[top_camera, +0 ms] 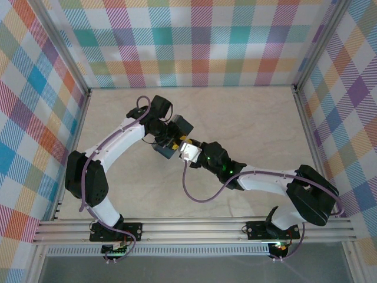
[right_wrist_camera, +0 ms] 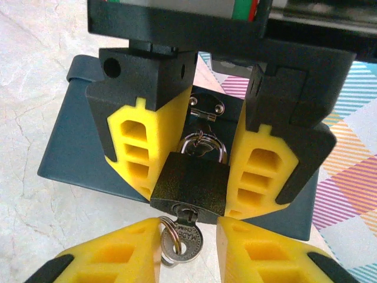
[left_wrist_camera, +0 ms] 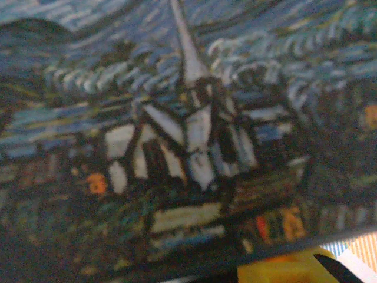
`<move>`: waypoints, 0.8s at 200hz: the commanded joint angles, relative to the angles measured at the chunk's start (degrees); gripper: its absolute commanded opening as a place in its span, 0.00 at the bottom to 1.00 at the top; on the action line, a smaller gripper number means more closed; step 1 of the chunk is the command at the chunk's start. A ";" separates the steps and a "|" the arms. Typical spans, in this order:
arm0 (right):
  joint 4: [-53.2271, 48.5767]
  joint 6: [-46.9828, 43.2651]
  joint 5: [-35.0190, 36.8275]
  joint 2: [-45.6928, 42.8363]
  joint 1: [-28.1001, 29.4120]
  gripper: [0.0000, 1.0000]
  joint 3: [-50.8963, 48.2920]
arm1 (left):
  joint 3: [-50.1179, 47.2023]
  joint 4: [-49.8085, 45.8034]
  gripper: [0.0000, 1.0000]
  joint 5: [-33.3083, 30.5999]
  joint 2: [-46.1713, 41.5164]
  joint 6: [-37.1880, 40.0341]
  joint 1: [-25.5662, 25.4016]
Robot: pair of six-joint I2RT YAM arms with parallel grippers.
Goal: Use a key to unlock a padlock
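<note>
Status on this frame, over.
Left gripper clamped on padlock. Right gripper straddles key, seated in keyhole; grip unclear. Shackle shut through hasp on box. Nothing blocking.

Key (right_wrist_camera: 184, 243) bow, hanging under the padlock (right_wrist_camera: 189, 183): tiny stamped lettering, curved along the rim. First word reads "MADE". The word beneath is too small and blurred to make out.

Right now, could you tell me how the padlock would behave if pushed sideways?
The padlock is looped through the hasp, so it would probably pivot there, not slide. Its textured dark body looks rigid and is likely heavy for its size.
</note>
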 commanded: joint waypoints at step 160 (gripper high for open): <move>6.69 -3.53 3.50 4.32 -0.20 0.11 -0.64 | 1.73 3.52 0.07 4.72 -1.36 -0.87 -0.34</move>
